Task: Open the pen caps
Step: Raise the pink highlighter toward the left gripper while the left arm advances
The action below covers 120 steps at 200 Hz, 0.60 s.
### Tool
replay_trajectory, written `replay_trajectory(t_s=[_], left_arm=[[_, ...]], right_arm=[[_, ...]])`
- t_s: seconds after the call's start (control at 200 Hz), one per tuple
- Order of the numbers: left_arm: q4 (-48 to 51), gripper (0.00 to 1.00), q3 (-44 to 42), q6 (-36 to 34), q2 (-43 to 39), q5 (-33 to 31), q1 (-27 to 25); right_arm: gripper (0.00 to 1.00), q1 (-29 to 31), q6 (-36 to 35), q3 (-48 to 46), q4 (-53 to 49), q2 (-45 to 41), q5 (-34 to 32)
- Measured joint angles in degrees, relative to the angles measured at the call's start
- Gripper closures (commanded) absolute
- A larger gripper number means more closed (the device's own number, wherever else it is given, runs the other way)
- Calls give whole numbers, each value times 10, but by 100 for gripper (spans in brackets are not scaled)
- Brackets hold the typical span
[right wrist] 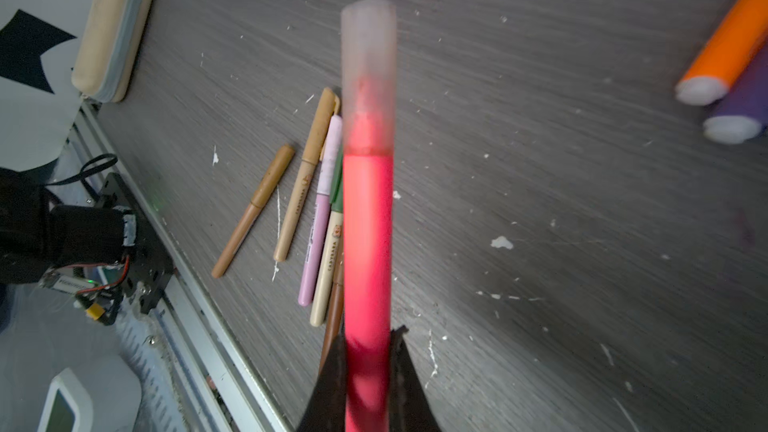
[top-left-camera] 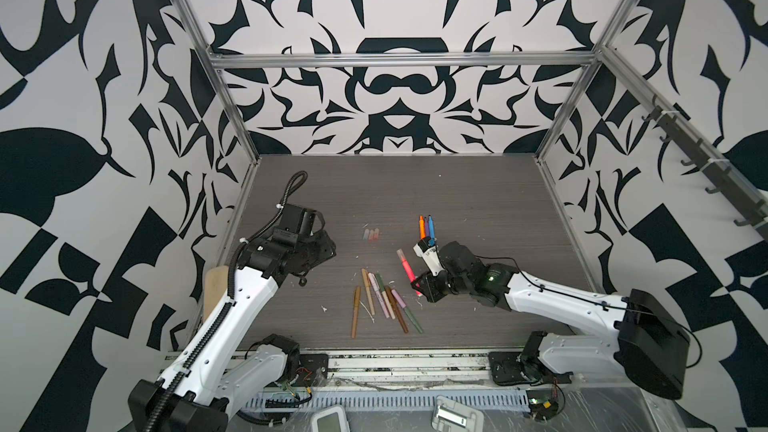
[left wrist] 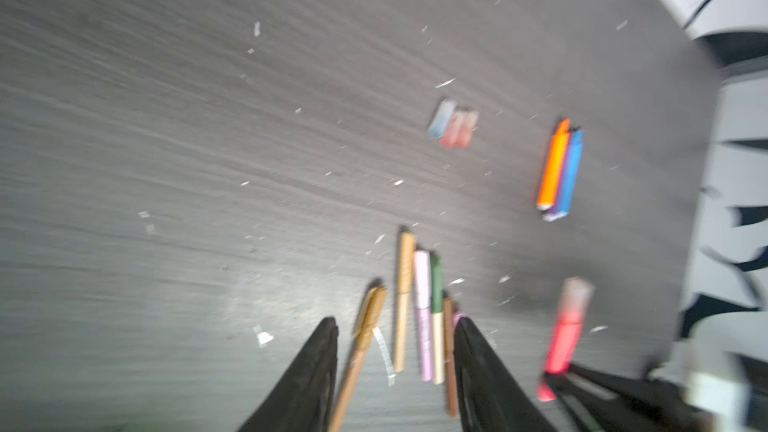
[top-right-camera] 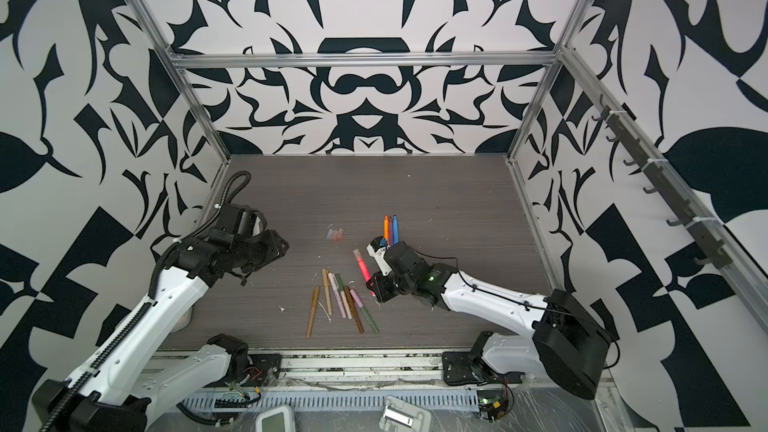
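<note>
While right pincer (right wrist: 370, 334) clamped pink pen (right wrist: 368, 222) low on barrel, cap (top-left-camera: 401, 256) pointed up-left in top view; left pincer (top-left-camera: 330, 249), half open, empty, sat left of it, apart.

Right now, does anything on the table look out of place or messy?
Small white scraps litter the table. The thin pens lie fanned and overlapping, not in a row. Nothing else stands out.

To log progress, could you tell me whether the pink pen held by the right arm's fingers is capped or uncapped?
Capped: the translucent cap covers the tip of the pink pen.
</note>
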<state>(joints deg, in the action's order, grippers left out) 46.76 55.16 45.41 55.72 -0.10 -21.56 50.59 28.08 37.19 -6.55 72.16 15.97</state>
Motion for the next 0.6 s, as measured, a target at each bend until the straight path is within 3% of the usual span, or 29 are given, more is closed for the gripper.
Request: replay_trajectory(t_s=[0.285,0.6], left_arm=[[-107,50,-55,88,-23,66,0],[-120,49,22,23,94,124,0]], right_arm=[[100,0,-1,53,-37,31,36],[100,-7,1,195,-92,120,19]])
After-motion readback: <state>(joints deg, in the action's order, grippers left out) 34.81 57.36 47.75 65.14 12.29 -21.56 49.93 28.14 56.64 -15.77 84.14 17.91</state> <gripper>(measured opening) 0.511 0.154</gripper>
